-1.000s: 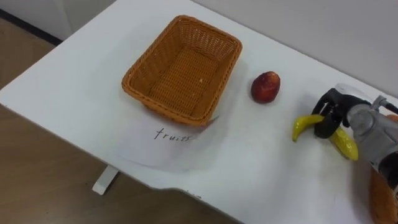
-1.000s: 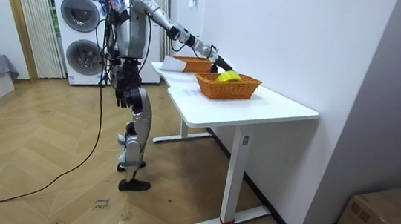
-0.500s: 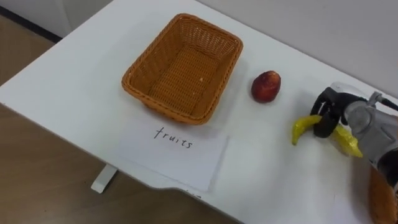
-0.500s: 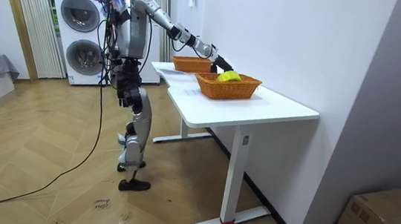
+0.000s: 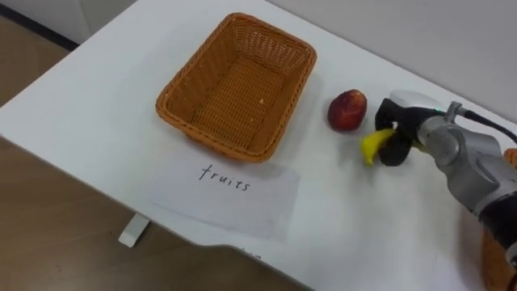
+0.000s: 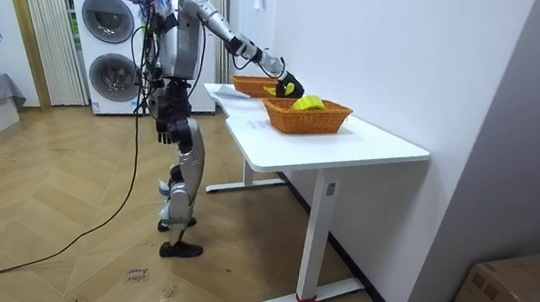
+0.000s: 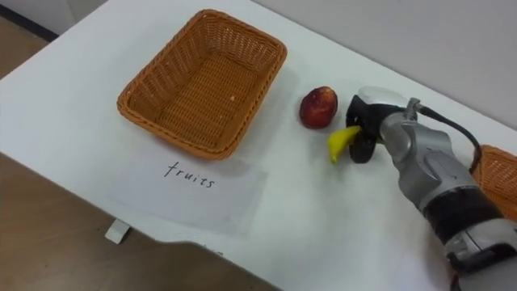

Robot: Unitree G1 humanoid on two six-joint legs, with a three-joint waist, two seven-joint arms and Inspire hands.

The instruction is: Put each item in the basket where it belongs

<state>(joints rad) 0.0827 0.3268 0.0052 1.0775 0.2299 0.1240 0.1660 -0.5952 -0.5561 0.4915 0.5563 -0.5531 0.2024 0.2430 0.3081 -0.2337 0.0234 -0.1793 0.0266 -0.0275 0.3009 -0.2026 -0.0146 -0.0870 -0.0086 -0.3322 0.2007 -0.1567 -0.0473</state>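
My right hand [image 5: 401, 134] is shut on a yellow banana [image 5: 372, 144], whose tip sticks out to the left of the fist just above the white table [image 5: 97, 89]. A red fruit [image 5: 346, 110] lies on the table close to the left of the banana. Farther left stands an empty wicker basket [image 5: 187, 74], with a paper sheet [image 5: 230, 187] marked as fruits in front of it. In the room view my right arm reaches over the table and my left hand [image 6: 163, 131] hangs by my hip.
A second wicker basket [image 7: 498, 175] stands at the right edge; in the room view this second basket [image 6: 307, 116] holds something yellow [image 6: 305, 102]. The table's front edge runs just below the paper sheet, with wooden floor [image 5: 73, 242] under it. A wall runs along the table's far side.
My right hand has carried the banana to the left, from the table's right side to beside the red fruit. The basket and red fruit stay put; the sheet's raised edge has dropped flat.
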